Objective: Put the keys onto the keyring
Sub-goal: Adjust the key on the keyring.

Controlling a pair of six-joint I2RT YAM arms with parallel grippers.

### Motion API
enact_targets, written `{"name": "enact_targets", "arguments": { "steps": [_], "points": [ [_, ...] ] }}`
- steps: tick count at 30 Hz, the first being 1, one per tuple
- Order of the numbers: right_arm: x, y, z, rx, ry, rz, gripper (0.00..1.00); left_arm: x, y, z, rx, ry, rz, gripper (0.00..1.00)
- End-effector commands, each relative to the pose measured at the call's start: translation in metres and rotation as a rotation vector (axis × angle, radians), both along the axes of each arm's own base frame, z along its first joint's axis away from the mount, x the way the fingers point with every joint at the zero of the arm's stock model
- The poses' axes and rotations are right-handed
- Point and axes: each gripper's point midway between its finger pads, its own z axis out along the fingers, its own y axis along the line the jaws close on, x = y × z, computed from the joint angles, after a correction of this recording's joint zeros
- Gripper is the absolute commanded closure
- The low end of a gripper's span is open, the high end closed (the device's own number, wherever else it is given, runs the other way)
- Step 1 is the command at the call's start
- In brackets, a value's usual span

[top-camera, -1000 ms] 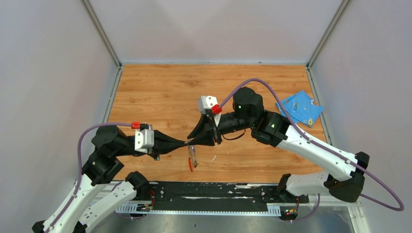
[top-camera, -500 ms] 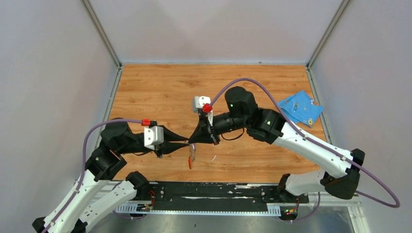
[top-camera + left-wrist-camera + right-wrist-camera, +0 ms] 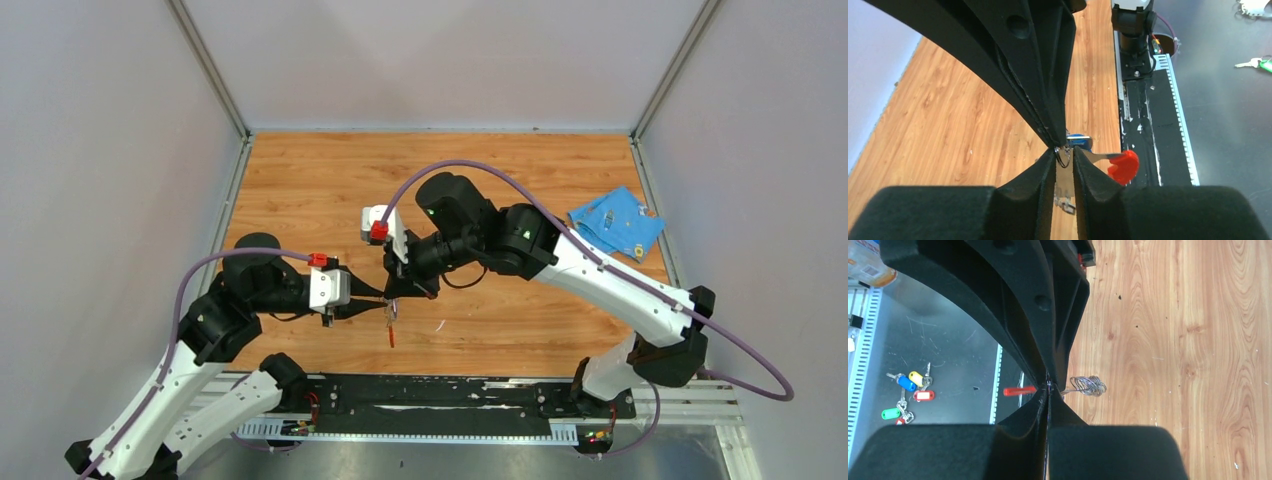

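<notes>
Above the middle of the tabletop — right claw clamped shut on the keyring, left claw slightly parted, meeting it tip-to-tip.

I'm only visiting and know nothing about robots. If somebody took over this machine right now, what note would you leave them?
Right gripper: shut on the keyring at its ring end; the red end hangs free.
Left gripper: jaws slightly parted either side of that ring, no clear grip.
Blue key: right beside the ring; whether it is threaded on, cannot tell.
Black key: not made out.
Left to do: check both keys are on, thread whichever is missing.
</notes>
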Motion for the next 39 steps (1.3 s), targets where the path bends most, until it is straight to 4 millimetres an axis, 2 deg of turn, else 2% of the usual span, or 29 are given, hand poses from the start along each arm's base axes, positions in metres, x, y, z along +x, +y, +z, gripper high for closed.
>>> {"name": "enact_targets", "arguments": {
  "steps": [1,7,13,15,18,19,22,27,34,39],
  "points": [
    [-0.007,-0.006,-0.002,-0.072,-0.039,0.006,1.0,0.0,0.0,0.0,0.02,-0.019,-0.011,0.81],
    [-0.011,-0.003,-0.001,-0.098,-0.043,0.02,1.0,0.005,0.002,-0.005,0.042,-0.025,0.01,0.99],
    [-0.016,0.001,0.005,-0.081,-0.03,0.041,0.99,0.002,0.002,-0.004,0.042,-0.029,-0.006,1.0],
    [-0.016,0.0,0.008,-0.063,-0.033,0.033,0.91,0.003,0.002,0.001,0.036,-0.034,0.0,1.0],
    [-0.01,-0.004,0.018,-0.003,-0.05,-0.017,0.63,0.002,0.001,0.01,0.019,-0.024,0.004,1.0],
    [-0.006,-0.007,0.021,0.02,-0.055,-0.038,0.57,0.003,0.0,0.013,0.007,-0.015,0.008,1.0],
    [0.007,-0.017,0.03,0.1,-0.1,-0.138,0.44,0.007,-0.003,0.027,-0.059,0.021,0.05,1.0],
    [0.023,-0.032,0.031,0.226,-0.133,-0.302,0.37,0.01,-0.008,0.05,-0.188,0.076,0.089,1.0],
    [0.022,-0.036,0.033,0.348,-0.093,-0.353,0.32,0.014,-0.01,0.071,-0.294,0.144,0.127,1.0],
    [0.031,-0.034,0.039,0.409,-0.085,-0.413,0.32,0.017,-0.011,0.07,-0.323,0.191,0.153,1.0]
  ]
}}
